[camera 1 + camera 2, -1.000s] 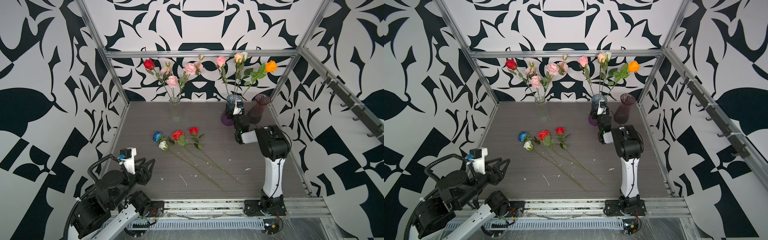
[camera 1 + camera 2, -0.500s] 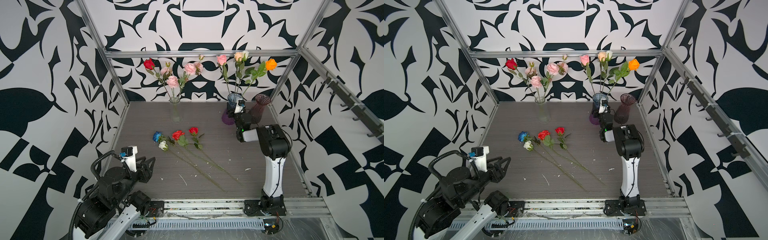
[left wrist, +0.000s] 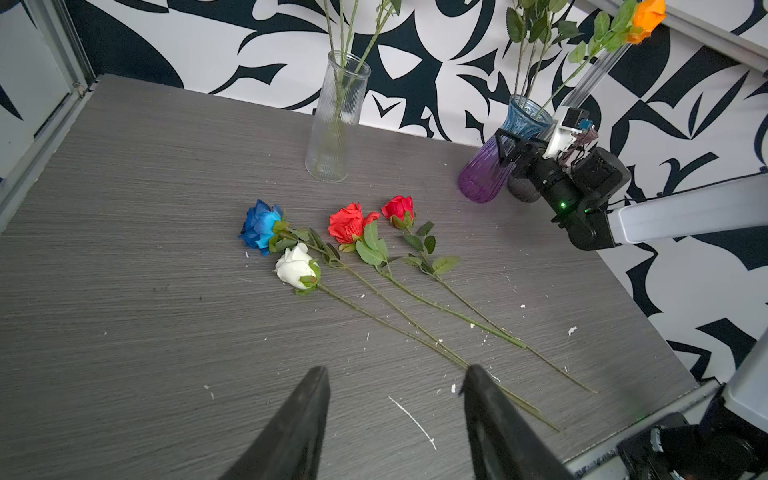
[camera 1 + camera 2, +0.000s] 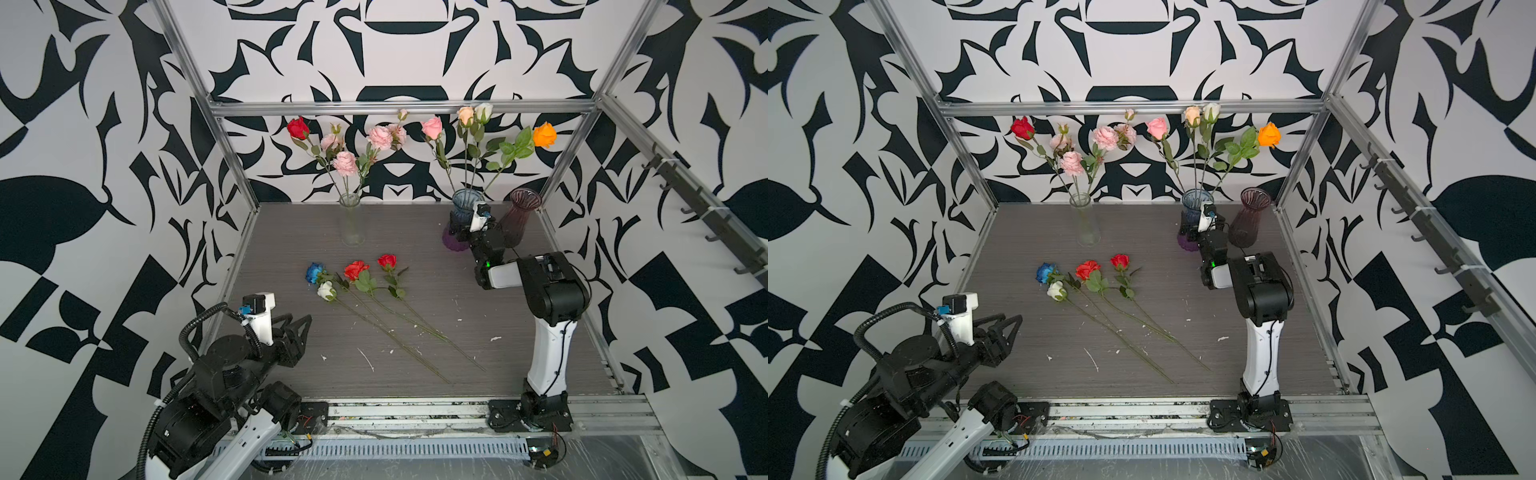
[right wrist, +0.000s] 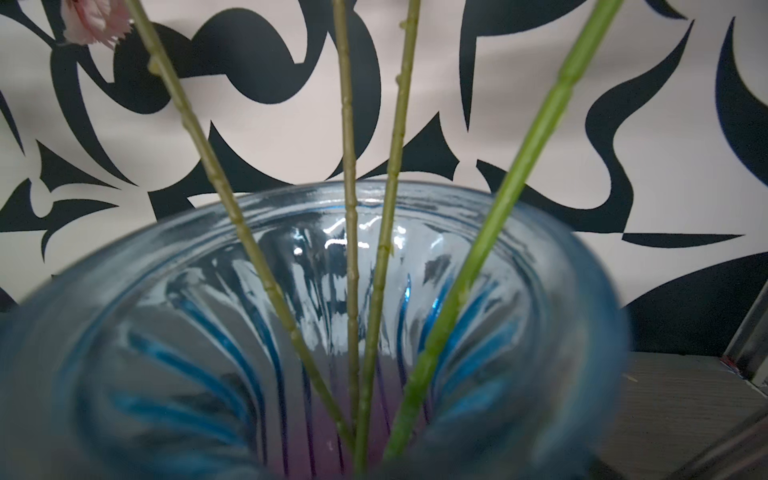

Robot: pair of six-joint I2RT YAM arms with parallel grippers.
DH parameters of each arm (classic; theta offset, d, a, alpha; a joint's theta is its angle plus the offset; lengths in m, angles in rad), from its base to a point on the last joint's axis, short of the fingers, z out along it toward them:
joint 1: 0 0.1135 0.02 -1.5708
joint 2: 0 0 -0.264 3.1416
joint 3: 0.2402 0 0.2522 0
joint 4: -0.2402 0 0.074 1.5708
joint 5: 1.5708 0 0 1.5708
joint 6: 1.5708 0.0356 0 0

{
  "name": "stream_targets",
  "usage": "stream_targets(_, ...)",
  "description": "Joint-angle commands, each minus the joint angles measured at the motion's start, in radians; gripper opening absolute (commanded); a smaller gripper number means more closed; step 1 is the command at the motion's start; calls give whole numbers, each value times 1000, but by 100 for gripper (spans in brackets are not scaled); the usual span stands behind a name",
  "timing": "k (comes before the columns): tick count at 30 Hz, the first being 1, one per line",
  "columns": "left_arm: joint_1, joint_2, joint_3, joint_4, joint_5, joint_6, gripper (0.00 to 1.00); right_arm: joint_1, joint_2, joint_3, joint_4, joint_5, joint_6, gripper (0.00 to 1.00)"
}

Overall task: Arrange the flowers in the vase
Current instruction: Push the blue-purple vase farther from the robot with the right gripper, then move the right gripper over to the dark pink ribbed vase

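Several flowers lie on the grey table: a blue rose (image 4: 316, 272), a white rose (image 4: 326, 290) and two red roses (image 4: 356, 270) (image 4: 387, 261), stems pointing to the front right. A blue-and-purple vase (image 4: 462, 203) holds pink, peach, white and orange roses; their stems (image 5: 351, 249) fill the right wrist view. My right gripper (image 4: 459, 230) is at this vase, its jaws set wide to either side of the neck and pinching nothing. My left gripper (image 3: 397, 370) hovers open and empty over the front left of the table, left of the flowers.
A clear glass vase (image 4: 352, 224) with pink blooms and a red rose stands at the back middle. A dark purple vase (image 4: 519, 216) stands at the back right, close behind the right wrist. Metal frame rails edge the table on all sides.
The left arm has hardly moved. The right gripper stays at the blue-and-purple vase with hardly any shift. The flowers on the table have not moved.
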Motion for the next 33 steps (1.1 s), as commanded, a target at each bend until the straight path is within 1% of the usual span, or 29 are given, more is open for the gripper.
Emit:
stream_targets(1,4,-24,-14,4,6,8,56,-1,-93,-30,25,-5,8,99)
stream_targets(11,4,-67,-18,4,2,4,57,-2,-300,-154,-23,-10,-5,99)
stream_targets(15,4,-73,-15,2,5,0,56,-5,-398,-207,-47,-26,-16,99)
stream_targets(18,4,-82,-17,3,10,2,56,-12,-476,-221,-94,-70,-26,99)
stream_targets(20,4,-88,-17,4,10,3,57,-20,-520,-216,-124,-61,-3,99)
stream_targets(22,4,-95,-18,4,10,1,56,-34,-566,-189,-180,-11,78,99)
stream_targets(23,5,-97,-18,4,10,2,56,-47,-596,-148,-284,29,139,99)
stream_targets(24,4,-101,-19,5,10,1,57,-62,-627,-75,-466,66,202,99)
stream_targets(25,4,-101,-19,5,9,0,57,-75,-641,21,-654,82,237,99)
stream_targets(26,4,-102,-18,4,8,0,56,-89,-632,151,-902,69,244,99)
stream_targets(27,4,-102,-19,5,8,0,57,-101,-603,284,-1097,45,225,99)
stream_targets(28,4,-102,-20,5,9,1,57,-108,-571,391,-1244,43,215,99)
stream_targets(29,4,-102,-20,7,10,1,57,-110,-536,495,-1382,72,218,99)
stream_targets(30,4,-102,-20,7,11,3,57,-115,-505,584,-1494,102,236,99)
stream_targets(32,4,-102,-20,6,11,2,57,-167,-458,699,-1646,110,346,98)
stream_targets(33,4,-102,-19,6,11,2,57,-204,-440,729,-1690,85,414,97)
